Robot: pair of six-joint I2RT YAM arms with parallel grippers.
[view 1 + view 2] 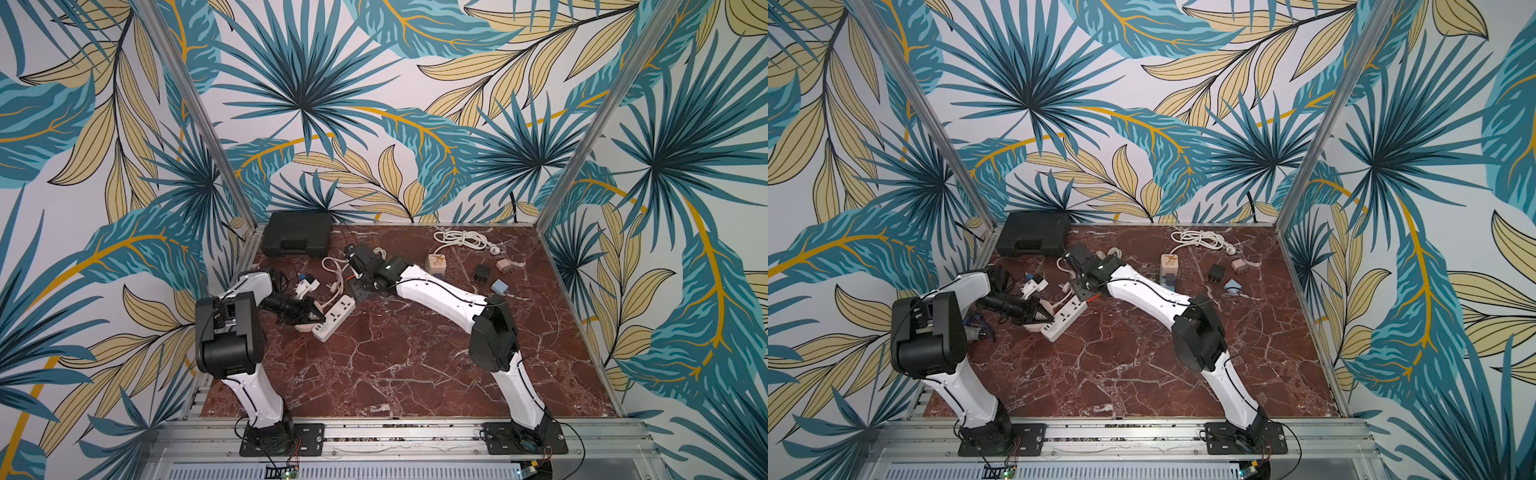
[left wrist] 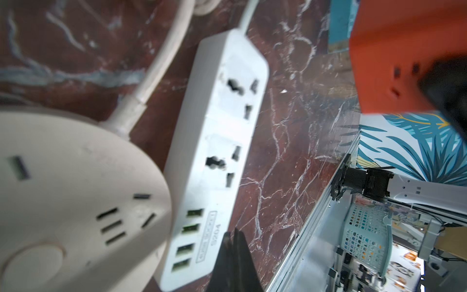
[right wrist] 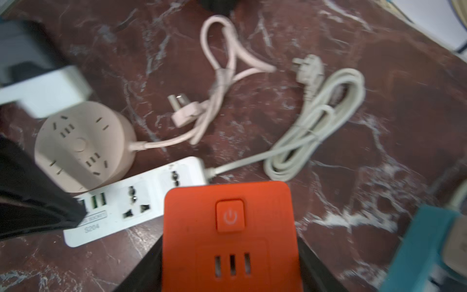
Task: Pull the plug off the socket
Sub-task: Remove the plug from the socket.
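Note:
The socket (image 3: 228, 222) is an orange cube with a power button and three slots, and it also appears in the left wrist view (image 2: 394, 50). My right gripper (image 3: 231, 255) is shut on it, one black finger on each side, holding it well above the table, a little left of the middle. The plug is out of view, since the socket faces that show carry none. My left gripper (image 2: 232, 233) is shut and empty. It hovers over the USB end of a white power strip (image 2: 222, 141), next to a round beige socket (image 2: 63, 189).
A pink cord with a loose plug (image 3: 185, 113) and a coiled white cord (image 3: 318, 121) lie beyond the strip. A black case (image 1: 297, 235) stands at the far left. A beige cube (image 1: 436, 264), small adapters (image 1: 482, 272) and a white cable coil (image 1: 461, 239) lie at the far right.

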